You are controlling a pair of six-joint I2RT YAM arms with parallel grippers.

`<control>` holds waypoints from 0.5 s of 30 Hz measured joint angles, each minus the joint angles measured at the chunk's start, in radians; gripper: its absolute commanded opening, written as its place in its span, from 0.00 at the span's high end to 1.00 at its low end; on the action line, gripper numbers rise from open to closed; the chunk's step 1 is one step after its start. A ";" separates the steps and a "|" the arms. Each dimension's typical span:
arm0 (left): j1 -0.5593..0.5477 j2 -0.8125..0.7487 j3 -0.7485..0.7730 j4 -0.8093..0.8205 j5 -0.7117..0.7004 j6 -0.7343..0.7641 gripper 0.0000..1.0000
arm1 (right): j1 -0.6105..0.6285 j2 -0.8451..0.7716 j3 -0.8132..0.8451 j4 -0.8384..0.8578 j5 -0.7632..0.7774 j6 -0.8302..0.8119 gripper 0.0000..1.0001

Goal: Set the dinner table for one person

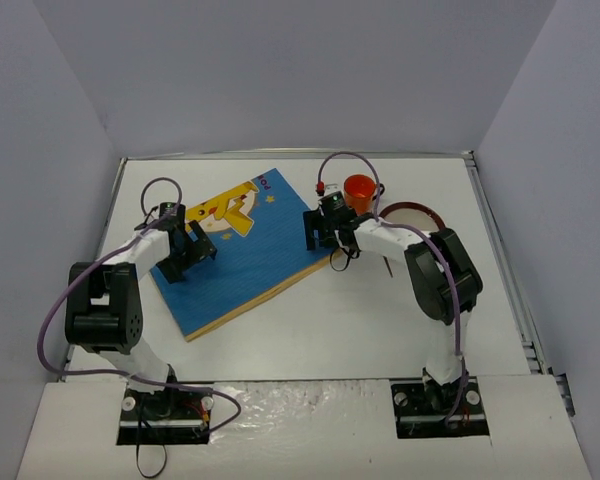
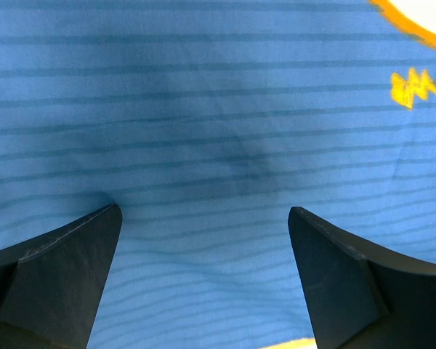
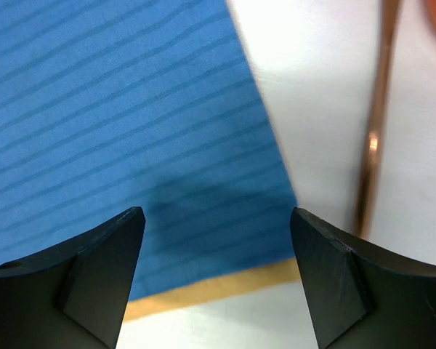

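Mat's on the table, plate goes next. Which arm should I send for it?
Right. The plate lies beside the right arm, to the right of the open right gripper at the mat's right edge. The left gripper, also open, is over the mat's left side, far from the plate.

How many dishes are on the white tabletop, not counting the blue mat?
2. A small orange cup stands beside the blue placemat's far-right edge; a white round plate with a brown rim lies right of it, partly hidden by the right arm.
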 measured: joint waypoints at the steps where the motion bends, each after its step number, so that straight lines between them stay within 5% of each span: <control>1: 0.000 -0.002 0.022 -0.014 -0.001 0.010 0.03 | -0.004 -0.020 0.002 -0.018 0.000 0.000 0.18; 9: -0.008 -0.187 0.266 -0.078 -0.001 0.211 0.03 | -0.135 -0.405 -0.005 -0.040 -0.008 0.068 0.03; 15: -0.014 -0.487 0.210 -0.066 0.002 0.369 0.03 | -0.330 -0.691 -0.138 -0.023 0.014 0.153 0.00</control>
